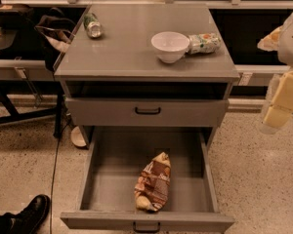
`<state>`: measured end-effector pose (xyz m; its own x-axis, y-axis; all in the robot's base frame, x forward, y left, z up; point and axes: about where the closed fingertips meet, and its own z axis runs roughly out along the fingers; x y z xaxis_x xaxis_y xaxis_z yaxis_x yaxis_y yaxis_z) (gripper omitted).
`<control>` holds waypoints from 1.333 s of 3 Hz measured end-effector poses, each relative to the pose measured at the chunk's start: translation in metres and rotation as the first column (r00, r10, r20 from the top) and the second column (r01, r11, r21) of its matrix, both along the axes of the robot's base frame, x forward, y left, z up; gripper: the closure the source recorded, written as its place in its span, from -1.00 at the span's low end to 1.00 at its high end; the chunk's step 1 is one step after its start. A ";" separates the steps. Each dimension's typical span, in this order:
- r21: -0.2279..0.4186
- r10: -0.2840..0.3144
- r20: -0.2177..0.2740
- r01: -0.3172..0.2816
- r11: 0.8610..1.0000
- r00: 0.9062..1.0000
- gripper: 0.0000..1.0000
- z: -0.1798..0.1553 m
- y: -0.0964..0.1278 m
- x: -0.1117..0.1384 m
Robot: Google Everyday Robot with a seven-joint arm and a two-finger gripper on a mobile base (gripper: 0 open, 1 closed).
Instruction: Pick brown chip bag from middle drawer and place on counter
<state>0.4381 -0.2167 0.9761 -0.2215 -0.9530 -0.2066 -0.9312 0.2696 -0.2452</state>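
Note:
The brown chip bag (153,183) lies inside the open middle drawer (102,179), near its front and slightly right of centre. The drawer is pulled far out, with its small black handle (146,226) at the bottom edge. The grey counter (136,43) tops the cabinet above. My gripper (278,108) hangs at the right edge of the view, well right of the cabinet and above floor level, far from the bag and holding nothing that I can see.
On the counter stand a white bowl (170,46), a small green-and-white packet (204,43) beside it, and a small green can (92,25) lying at the back left. A shut drawer panel (146,112) sits above the open drawer. A black shoe (31,211) shows at the lower left.

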 end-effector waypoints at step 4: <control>-0.117 0.432 0.026 -0.426 0.897 0.902 -1.00 -0.002 0.028 -0.012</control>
<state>0.4260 -0.1887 0.9740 0.2216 -0.9701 -0.0991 -0.9364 -0.1834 -0.2991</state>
